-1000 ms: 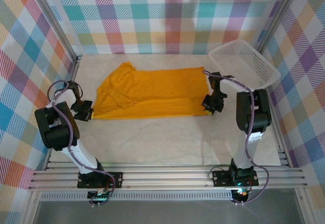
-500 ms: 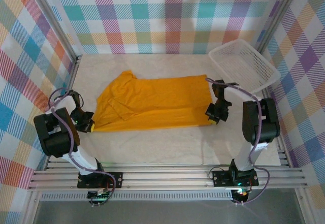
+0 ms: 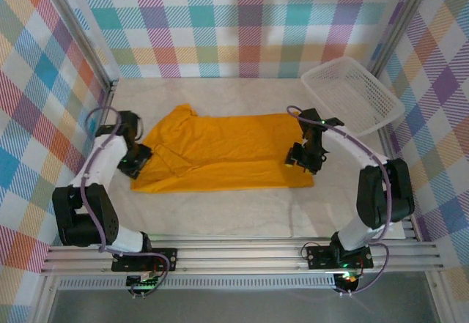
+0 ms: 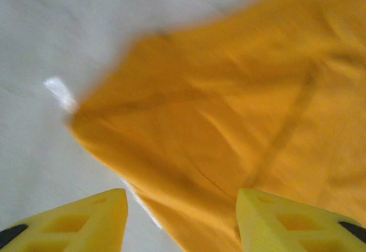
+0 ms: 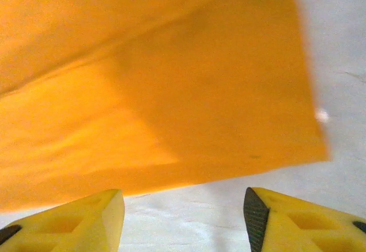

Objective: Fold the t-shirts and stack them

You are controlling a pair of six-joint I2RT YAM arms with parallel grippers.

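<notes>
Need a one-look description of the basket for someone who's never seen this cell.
Start at the pale table boxed in by plaid walls and go to its far right corner. The basket sits there, just beyond the right end of the orange t-shirt. It is the one rigid white mesh container, while the shirt is flat cloth.

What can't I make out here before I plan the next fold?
- Left wrist: white tag on the t-shirt, too blurred to read.
- Top external: its edges beneath the left gripper and right gripper, hidden by them.
- Right wrist: white speck beside the cloth, too blurred to identify.
</notes>
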